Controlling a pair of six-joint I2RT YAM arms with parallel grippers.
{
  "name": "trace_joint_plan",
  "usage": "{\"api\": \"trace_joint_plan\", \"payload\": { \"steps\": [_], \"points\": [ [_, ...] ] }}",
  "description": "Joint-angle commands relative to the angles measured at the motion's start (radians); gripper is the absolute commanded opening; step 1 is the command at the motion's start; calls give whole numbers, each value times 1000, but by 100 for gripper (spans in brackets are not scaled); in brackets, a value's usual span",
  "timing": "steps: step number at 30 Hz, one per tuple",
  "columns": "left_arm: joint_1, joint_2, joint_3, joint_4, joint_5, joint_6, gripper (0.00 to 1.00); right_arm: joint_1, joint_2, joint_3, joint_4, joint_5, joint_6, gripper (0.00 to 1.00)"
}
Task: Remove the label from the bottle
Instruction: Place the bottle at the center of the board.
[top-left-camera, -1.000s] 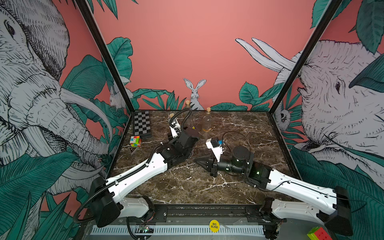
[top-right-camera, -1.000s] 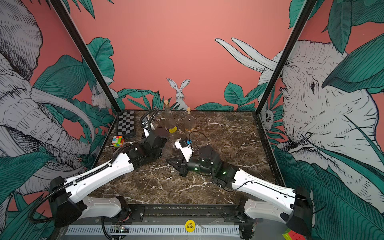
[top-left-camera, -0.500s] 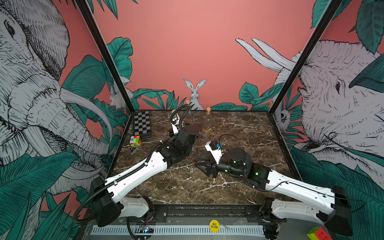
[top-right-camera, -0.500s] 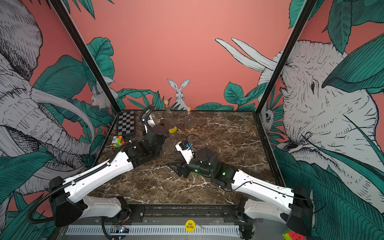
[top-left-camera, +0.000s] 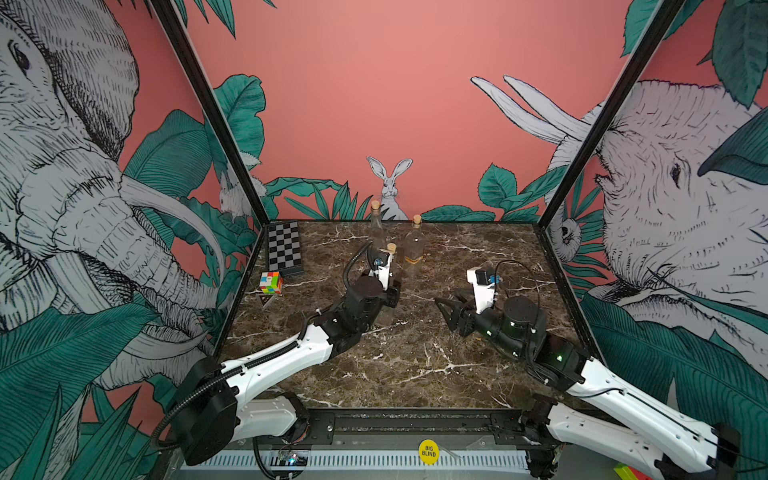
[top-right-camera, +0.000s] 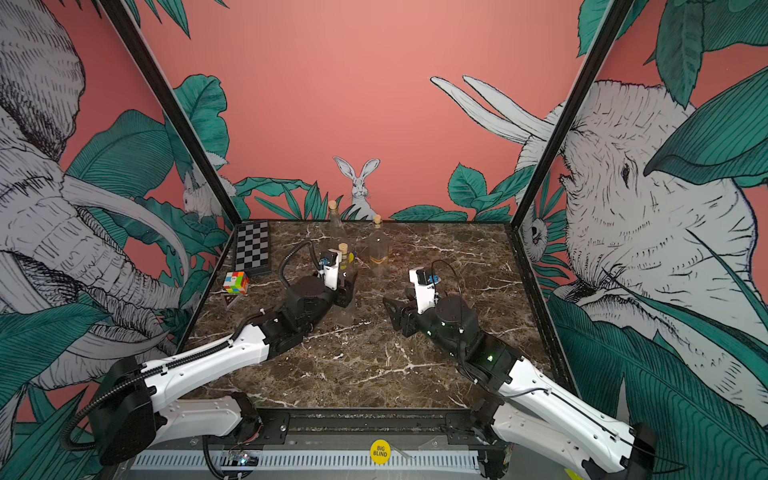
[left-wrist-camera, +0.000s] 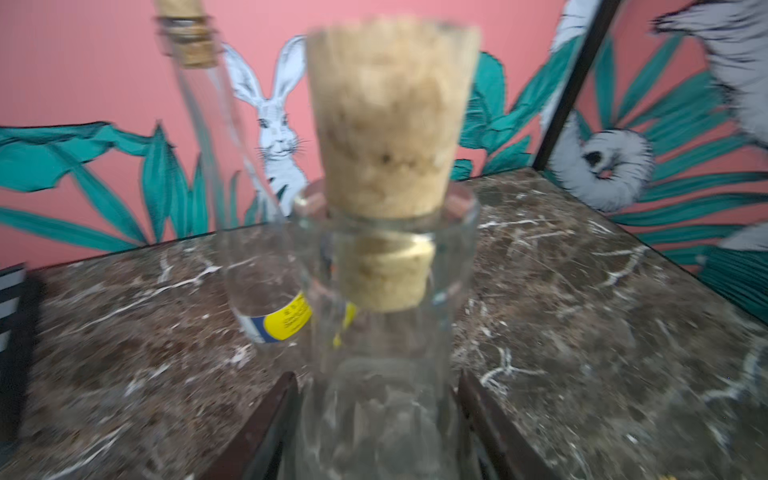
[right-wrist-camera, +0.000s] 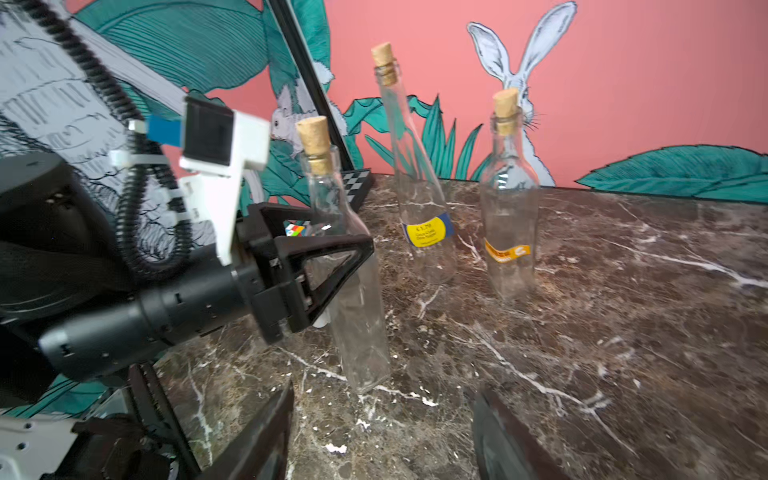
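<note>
A clear glass bottle (right-wrist-camera: 357, 299) with a cork (left-wrist-camera: 390, 120) is held upright above the marble table (top-left-camera: 415, 365). My left gripper (left-wrist-camera: 378, 415) is shut on its body, one finger on each side; in both top views it sits left of centre (top-left-camera: 390, 291) (top-right-camera: 347, 291). No label shows on the sides of this bottle that I see. My right gripper (right-wrist-camera: 382, 440) (top-left-camera: 446, 303) (top-right-camera: 392, 307) is open and empty, a little to the right of the bottle. Small white scraps (right-wrist-camera: 336, 448) lie on the marble between its fingers.
Behind the held bottle stand a tall corked bottle with a yellow and blue label (right-wrist-camera: 424, 232) and a shorter one with an orange label (right-wrist-camera: 507, 249). A chessboard (top-left-camera: 284, 249) and a colour cube (top-left-camera: 271, 282) lie at the far left. Walls enclose three sides.
My right gripper has opened and drawn back to the right, away from the bottle. The left gripper keeps its hold on the bottle.
</note>
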Motion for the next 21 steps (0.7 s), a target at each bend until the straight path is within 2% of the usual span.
{"api": "trace_joint_plan", "payload": {
  "steps": [1,3,9,21],
  "points": [
    [36,-51,-32,225,247,98,0,-24,-1,-9,7,51,27,67],
    [43,-52,-72,295,275,127,0,-39,9,-11,18,44,32,67],
    [56,-29,-111,352,320,173,0,-80,50,2,26,12,46,67],
    [58,70,-198,563,296,136,0,-107,115,47,7,-17,55,67]
  ]
}}
